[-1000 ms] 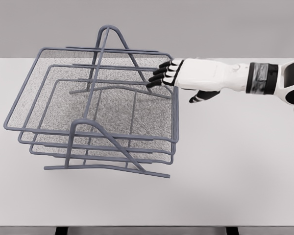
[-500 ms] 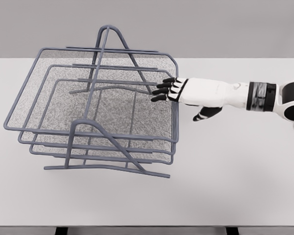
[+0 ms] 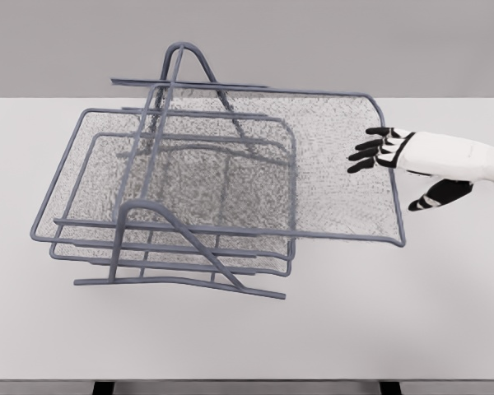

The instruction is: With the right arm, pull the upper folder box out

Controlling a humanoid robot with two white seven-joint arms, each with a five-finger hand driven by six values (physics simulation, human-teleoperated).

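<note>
since half a second ago the grey wire-mesh upper tray [image 3: 329,164] has slid toward the table's right edge, right hand [image 3: 395,152] fingers hooked on its rim, mid-pull; next, probably a steady outward draw.

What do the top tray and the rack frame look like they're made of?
Upper tray: seemingly fine wire mesh, see-through and speckled, edged by a thicker grey-blue rod. Rack frame: bent rod or tube, probably painted metal, with a matte, even colour. As a render, metal is a guess. Right hand at the tray's rim.
</note>
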